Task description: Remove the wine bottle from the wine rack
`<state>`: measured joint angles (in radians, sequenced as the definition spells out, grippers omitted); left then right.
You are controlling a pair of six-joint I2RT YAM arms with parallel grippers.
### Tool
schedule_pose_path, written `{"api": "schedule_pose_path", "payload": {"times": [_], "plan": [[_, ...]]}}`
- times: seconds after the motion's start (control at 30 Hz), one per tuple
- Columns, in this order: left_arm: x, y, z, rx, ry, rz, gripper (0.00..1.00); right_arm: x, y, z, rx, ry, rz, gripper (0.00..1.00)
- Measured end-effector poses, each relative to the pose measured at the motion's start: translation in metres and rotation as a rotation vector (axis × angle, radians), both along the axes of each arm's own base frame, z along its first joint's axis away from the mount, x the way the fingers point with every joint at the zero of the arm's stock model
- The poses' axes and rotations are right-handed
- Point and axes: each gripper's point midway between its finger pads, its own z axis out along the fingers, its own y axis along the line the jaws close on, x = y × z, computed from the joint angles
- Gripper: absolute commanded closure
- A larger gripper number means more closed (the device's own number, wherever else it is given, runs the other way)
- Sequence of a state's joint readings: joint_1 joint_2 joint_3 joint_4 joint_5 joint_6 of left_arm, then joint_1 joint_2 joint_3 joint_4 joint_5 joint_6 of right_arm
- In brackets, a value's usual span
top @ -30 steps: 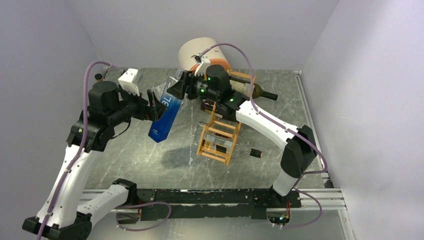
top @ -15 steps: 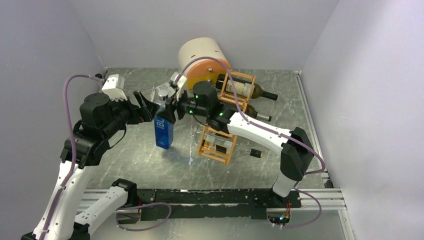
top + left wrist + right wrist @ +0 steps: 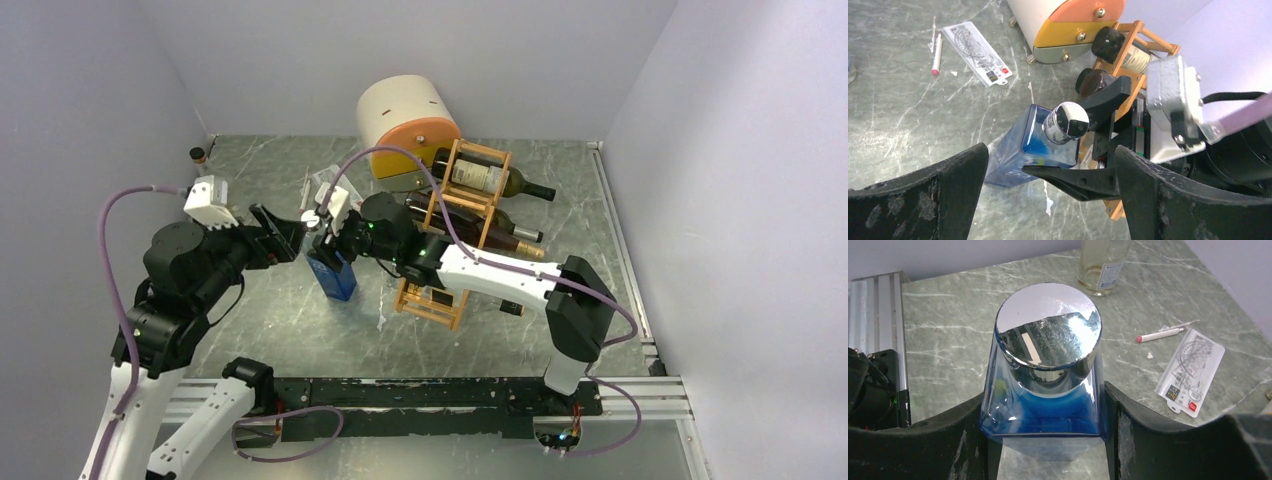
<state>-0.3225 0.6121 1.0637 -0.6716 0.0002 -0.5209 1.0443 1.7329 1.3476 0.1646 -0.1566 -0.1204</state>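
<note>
Top external: marbled table (image 3: 262,312), lilac walls (image 3: 560,60).

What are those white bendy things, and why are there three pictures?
They are two robot arms bolted to a table. One picture looks down from above; the other two come from little cameras on each arm's wrist. The right tool pinches a blue bottle with a shiny cap. The left tool is open, holding nothing. Also on the table: a wooden wine rack with three dark wine bottles lying in it, a round cream-and-orange box, and a pen.
</note>
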Motion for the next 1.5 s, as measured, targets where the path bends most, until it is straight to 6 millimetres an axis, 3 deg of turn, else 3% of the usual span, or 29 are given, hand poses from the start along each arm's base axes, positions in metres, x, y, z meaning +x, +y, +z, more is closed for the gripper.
{"api": "schedule_pose_path", "payload": {"times": [0.13, 0.27, 0.33, 0.47, 0.63, 0.77, 1.03, 1.27, 1.5], "plan": [[0.008, -0.003, -0.007, 0.019, 0.046, -0.002, 0.0, -0.001, -0.002, -0.001, 0.023, -0.018, -0.02, 0.4], [0.017, -0.007, -0.004, 0.045, 0.075, -0.019, 0.01, 0.001, -0.008, -0.001, 0.042, -0.024, -0.051, 0.25], [0.023, -0.013, 0.001, 0.06, 0.079, -0.049, 0.02, 0.003, -0.009, 0.0, 0.047, -0.035, -0.066, 0.2], [0.031, -0.031, -0.003, 0.115, 0.101, -0.168, 0.02, 0.008, -0.012, 0.007, 0.059, -0.053, -0.092, 0.01], [0.039, -0.041, -0.03, 0.203, 0.18, -0.26, 0.02, 0.004, -0.024, 0.024, 0.086, -0.074, -0.102, 0.0], [0.039, -0.041, -0.038, 0.262, 0.201, -0.301, 0.0, -0.005, -0.042, 0.038, 0.094, -0.091, -0.104, 0.0], [0.043, -0.045, -0.058, 0.361, 0.239, -0.403, 0.01, -0.036, -0.109, 0.074, 0.112, -0.122, -0.12, 0.0], [0.051, -0.051, -0.089, 0.436, 0.315, -0.439, 0.21, -0.054, -0.155, 0.12, 0.22, -0.171, -0.157, 0.0], [0.06, -0.039, -0.095, 0.489, 0.344, -0.351, 0.6, -0.053, -0.163, 0.112, 0.205, -0.153, -0.191, 0.0]]}}
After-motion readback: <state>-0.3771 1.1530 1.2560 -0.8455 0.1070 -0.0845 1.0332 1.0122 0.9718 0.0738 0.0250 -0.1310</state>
